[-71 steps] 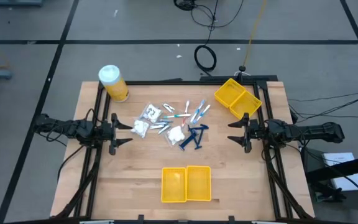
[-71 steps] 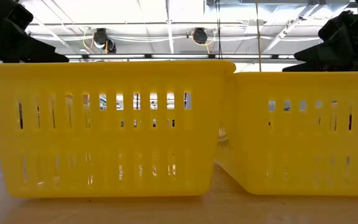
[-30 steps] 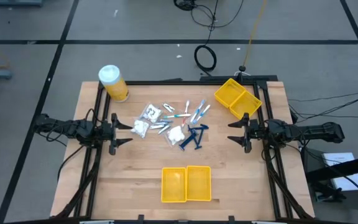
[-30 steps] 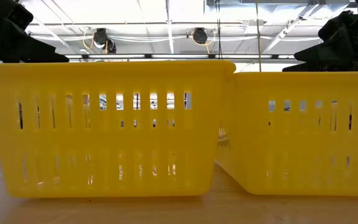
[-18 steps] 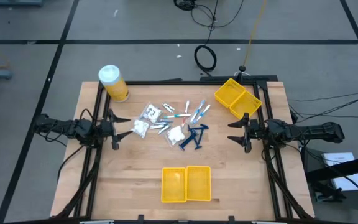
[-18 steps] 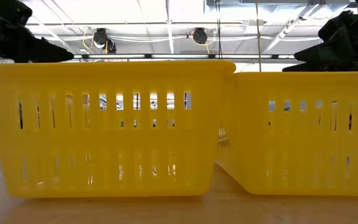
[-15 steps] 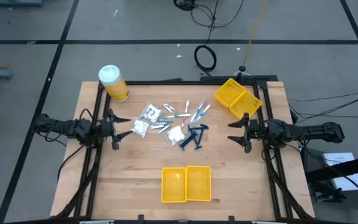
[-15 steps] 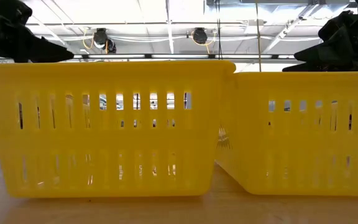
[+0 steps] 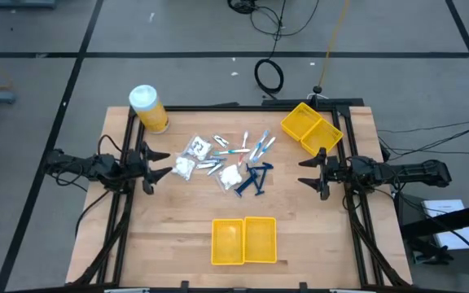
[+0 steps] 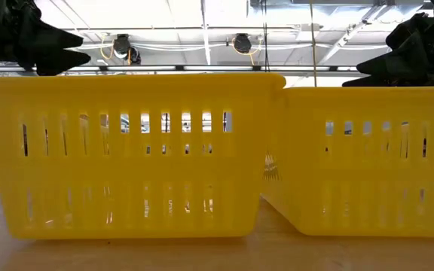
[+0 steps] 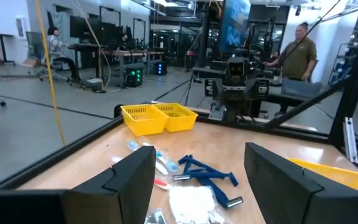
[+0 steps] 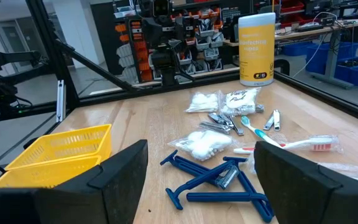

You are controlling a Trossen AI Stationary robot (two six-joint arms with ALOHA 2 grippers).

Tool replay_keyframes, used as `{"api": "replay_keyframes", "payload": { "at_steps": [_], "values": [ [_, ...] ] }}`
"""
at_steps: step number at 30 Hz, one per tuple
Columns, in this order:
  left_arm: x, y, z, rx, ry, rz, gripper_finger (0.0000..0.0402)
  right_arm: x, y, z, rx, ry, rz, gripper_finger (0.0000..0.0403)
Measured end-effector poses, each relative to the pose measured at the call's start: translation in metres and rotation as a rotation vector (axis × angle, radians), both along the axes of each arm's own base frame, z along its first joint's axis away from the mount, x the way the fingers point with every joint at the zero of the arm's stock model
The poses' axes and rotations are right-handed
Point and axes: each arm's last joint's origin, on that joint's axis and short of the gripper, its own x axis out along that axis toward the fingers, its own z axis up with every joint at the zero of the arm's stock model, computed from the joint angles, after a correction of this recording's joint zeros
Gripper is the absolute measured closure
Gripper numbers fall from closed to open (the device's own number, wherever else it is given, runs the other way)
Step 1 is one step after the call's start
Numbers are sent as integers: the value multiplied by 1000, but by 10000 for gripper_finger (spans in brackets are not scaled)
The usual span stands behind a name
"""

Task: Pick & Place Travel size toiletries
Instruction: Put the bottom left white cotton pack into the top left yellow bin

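Blue razors (image 9: 253, 179), packets (image 9: 184, 167), sticks (image 9: 251, 146) heaped mid-table. Left gripper (image 9: 159, 163) beside them, empty, fingers apart; right gripper (image 9: 304, 172) likewise.

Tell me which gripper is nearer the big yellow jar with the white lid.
Left. The left gripper sits at the table's left edge, just in front of the jar at the far-left corner. The right gripper waits at the opposite edge, across the toiletry pile.
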Motion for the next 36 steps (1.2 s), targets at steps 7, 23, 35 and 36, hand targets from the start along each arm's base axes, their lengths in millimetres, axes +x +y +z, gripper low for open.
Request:
{"api": "replay_keyframes", "payload": {
  "at_steps": [7, 23, 35, 36],
  "values": [
    [7, 4, -12, -275, 57, 145, 158, 0, 0, 0, 0, 0, -1, 124],
    [64, 17, 7, -535, 844, 437, 158, 0, 0, 0, 0, 0, 0, 124],
    [90, 38, -34, -775, 1086, 643, 158, 0, 0, 0, 0, 0, -1, 124],
    [92, 39, -36, -776, 1084, 652, 158, 0, 0, 0, 0, 0, -1, 124]
  ]
}}
